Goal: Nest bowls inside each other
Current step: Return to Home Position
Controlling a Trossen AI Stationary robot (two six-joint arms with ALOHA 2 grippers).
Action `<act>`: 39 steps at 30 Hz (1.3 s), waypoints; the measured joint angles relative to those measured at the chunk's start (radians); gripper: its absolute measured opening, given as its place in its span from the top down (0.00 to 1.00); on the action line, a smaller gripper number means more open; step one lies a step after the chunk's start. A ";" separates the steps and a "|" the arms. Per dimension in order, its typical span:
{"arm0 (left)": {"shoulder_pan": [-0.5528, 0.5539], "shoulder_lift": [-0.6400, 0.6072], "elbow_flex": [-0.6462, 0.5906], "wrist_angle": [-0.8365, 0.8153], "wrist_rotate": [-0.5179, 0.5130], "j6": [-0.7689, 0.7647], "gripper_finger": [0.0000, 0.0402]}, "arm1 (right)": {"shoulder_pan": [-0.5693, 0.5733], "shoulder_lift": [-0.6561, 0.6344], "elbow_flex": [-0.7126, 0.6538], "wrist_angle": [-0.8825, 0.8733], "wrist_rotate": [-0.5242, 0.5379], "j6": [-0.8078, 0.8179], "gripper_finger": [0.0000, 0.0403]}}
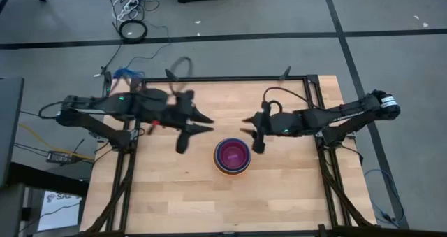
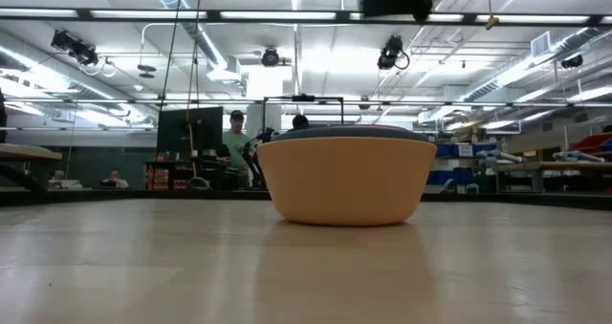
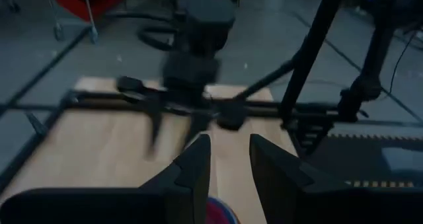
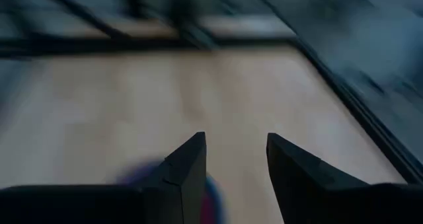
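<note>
Ok, seeing nothing but bare table (image 2: 143,267) up front in the low view. Next back, finding the bowls (image 1: 232,156) nested as one stack, roughly mid-table. Reading orange bowl (image 2: 346,181) as the outer shell and purple bowl (image 1: 232,153) as the innermost on show; can't count the layers between. Looks level at the rim from table height. Up and off to the stack's left, placing left pincer (image 1: 208,124), fingers (image 3: 195,168) apart, gripping nothing. Placing right pincer (image 1: 248,123) just off the stack's right side, not touching it, fingers (image 4: 188,164) apart, empty too. Neither down at table height in the low view, so taking both as raised. Judging the nest done, only parking the arms remaining. Worth watching: clipping the rim on a low sweep home, given the right pincer so near it; enough to shove or tip a light plastic stack. Also knocking the two pincers together, given tips near each other over mid-table. Would keep height until clear of the stack. Farther out, seeing a person (image 2: 236,133) standing in the room beyond, well apart from the table
</note>
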State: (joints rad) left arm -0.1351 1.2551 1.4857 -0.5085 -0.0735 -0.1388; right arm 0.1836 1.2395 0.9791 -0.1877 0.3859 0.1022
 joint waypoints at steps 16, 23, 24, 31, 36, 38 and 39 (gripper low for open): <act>-0.141 -0.266 -0.004 0.052 0.046 0.165 0.71 | 0.026 -0.467 0.001 -0.025 -0.311 -0.142 0.64; -0.180 -0.422 -0.128 0.084 0.003 0.189 0.71 | 0.058 -0.571 0.001 -0.086 -0.292 -0.172 0.64; -0.182 -0.446 -0.162 0.105 -0.010 0.188 0.71 | 0.062 -0.579 0.001 -0.088 -0.292 -0.179 0.64; -0.182 -0.666 -0.442 0.263 -0.012 0.179 0.71 | 0.067 -0.646 0.001 -0.139 -0.244 -0.193 0.64; -0.182 -0.818 -0.599 0.308 -0.012 0.180 0.71 | 0.067 -0.697 0.001 -0.197 -0.213 -0.202 0.64; -0.182 -0.868 -0.650 0.308 -0.012 0.180 0.71 | 0.067 -0.711 0.001 -0.220 -0.210 -0.203 0.64; -0.182 -0.886 -0.669 0.304 -0.012 0.180 0.71 | 0.067 -0.716 0.000 -0.229 -0.210 -0.208 0.64</act>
State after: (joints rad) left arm -0.3172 0.3687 0.8171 -0.2049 -0.0854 0.0416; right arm 0.2508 0.5236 0.9789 -0.4164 0.1764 -0.1063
